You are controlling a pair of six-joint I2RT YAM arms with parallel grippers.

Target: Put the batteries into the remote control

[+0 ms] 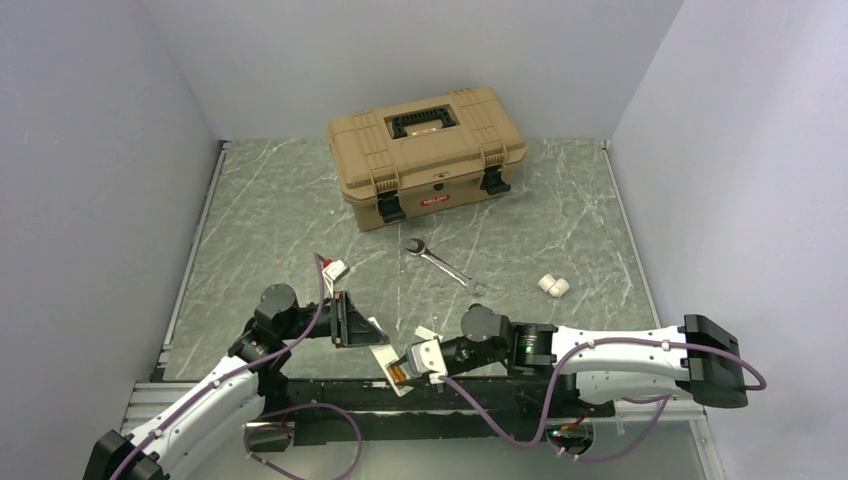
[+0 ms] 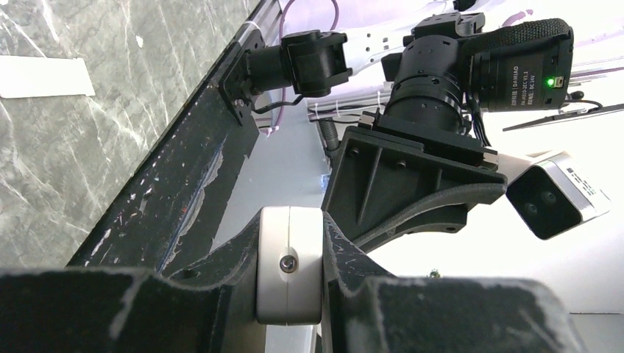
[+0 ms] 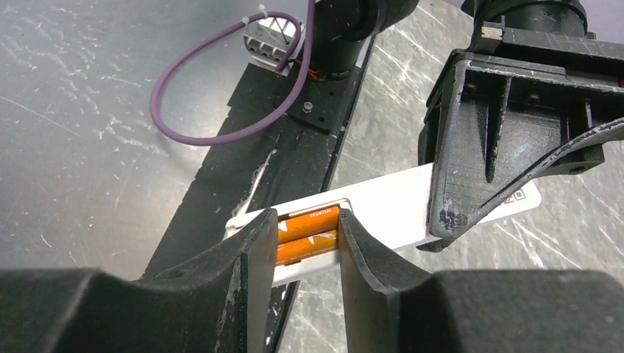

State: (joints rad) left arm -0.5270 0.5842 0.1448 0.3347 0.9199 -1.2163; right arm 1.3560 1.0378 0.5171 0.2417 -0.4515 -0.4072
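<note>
Desk (image 1: 270, 200): green marbled top, walled in on the left, right and far sides, with a black rail (image 1: 330, 385) along its near edge.
Toolbox (image 1: 425, 160): tan with a black handle and latches, lid down, at the middle of the far edge.
Right arm (image 1: 620, 360): comes in from the near right corner and lies low and stretched out leftward along the near edge, wrist angled down toward the rail.
Left arm (image 1: 200, 400): rises from the near left corner, elbow bent, forearm going away from the near edge, wrist turned rightward.
Left gripper (image 2: 289, 276): jaws closed narrow, pinching one end of the remote control.
Right gripper (image 3: 307, 220): jaws partly apart, one finger on each side of the open battery bay, clamping nothing.
Wrench (image 1: 445, 265): steel, flat on the desk's middle, just in front of the toolbox.
Remote control (image 3: 383, 206): white bar at the middle of the near edge, across the rail, recess up, spanning the two grippers. Whether it rests on the rail cannot be told.
White strip (image 2: 44, 77): flat on the desk near the remote control.
Batteries (image 3: 307, 246): two, orange, side by side in the recess.
White cylinders (image 1: 553, 286): two, touching, right of the wrench.
</note>
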